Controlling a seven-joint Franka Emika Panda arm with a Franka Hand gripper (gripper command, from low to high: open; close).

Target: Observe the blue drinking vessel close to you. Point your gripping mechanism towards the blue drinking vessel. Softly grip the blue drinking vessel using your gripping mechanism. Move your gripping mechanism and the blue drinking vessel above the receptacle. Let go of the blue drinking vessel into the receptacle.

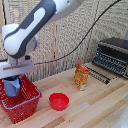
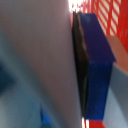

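The light-blue cup (image 1: 12, 88) hangs between the fingers of my white gripper (image 1: 14, 80), which is shut on it. Cup and gripper are over the red mesh basket (image 1: 29, 103) at the exterior view's left, with the cup's lower part down within the basket's opening. The wrist view is blurred and very close: a dark blue finger pad (image 2: 97, 65) presses against a pale surface (image 2: 40, 55), which is likely the cup. The basket's red slotted wall (image 2: 107, 15) shows behind it.
A shallow red bowl (image 1: 59, 101) lies on the wooden table (image 1: 95, 112) beside the basket. A yellow-orange packet (image 1: 81, 76) stands mid-table. A black toaster oven (image 1: 112, 57) sits at the exterior view's right. A cable hangs from the arm.
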